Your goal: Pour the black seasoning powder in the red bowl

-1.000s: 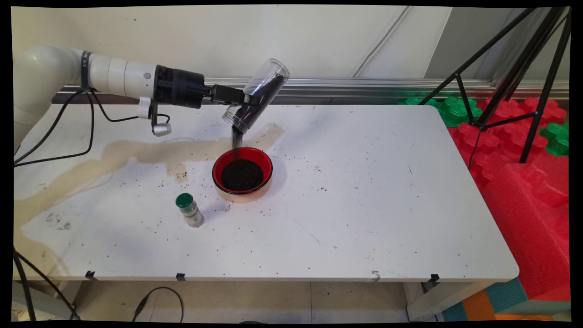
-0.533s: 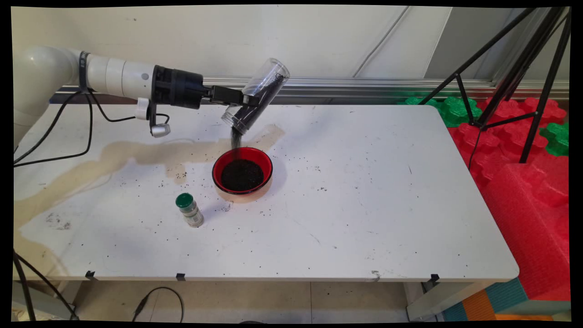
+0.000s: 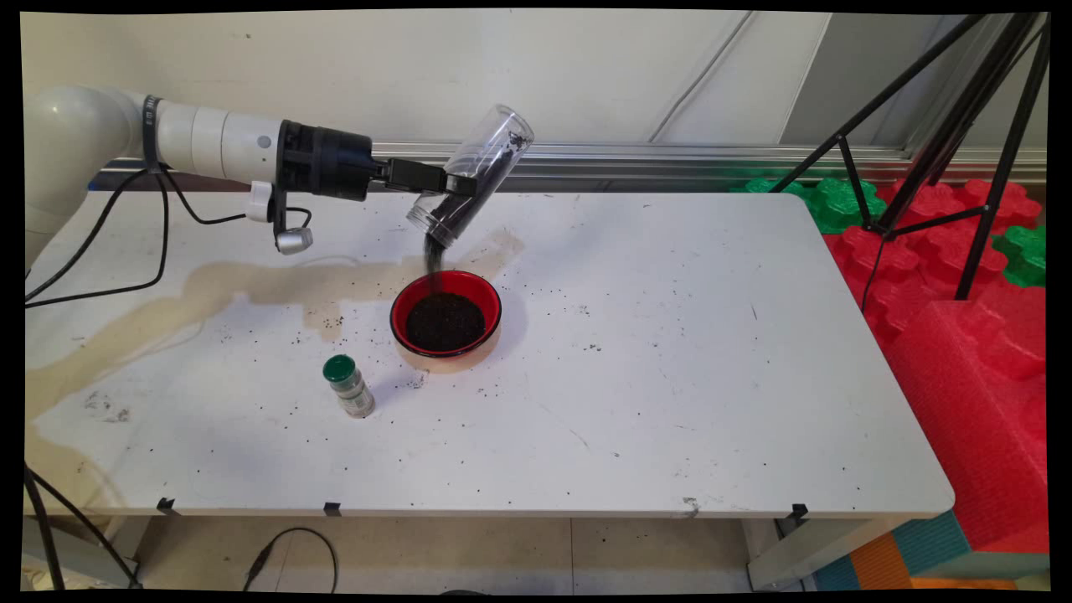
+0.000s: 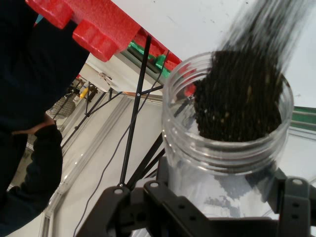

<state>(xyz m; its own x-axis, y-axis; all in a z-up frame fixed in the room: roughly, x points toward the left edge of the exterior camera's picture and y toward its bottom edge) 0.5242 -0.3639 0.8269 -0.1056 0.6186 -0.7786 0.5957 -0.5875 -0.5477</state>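
Gripper (image 3: 456, 186) was clamped on one tilted jar (image 3: 471, 186), granules apparently falling into one red bowl (image 3: 445, 314); one green-capped bottle (image 3: 349, 386) stood near, table's (image 3: 670, 377) right half open.

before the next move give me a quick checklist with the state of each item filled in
1. Grip on the clear jar: ok. The hand is clamped on its body, and the hand view shows the linkage around it.
2. Jar mouth over the red bowl: ok. The jar is tilted mouth-down, above the bowl's far-left rim.
3. Stream landing in the bowl: ok. The dark granules fall inside the rim onto the pile.
4. Bowl not overfull: ok. The pile sits below the red rim.
5. Jar emptied: not ok. Granules still fill its lower part.
6. Green-capped bottle clear of the pour: ok. It stands apart, near-left of the bowl.
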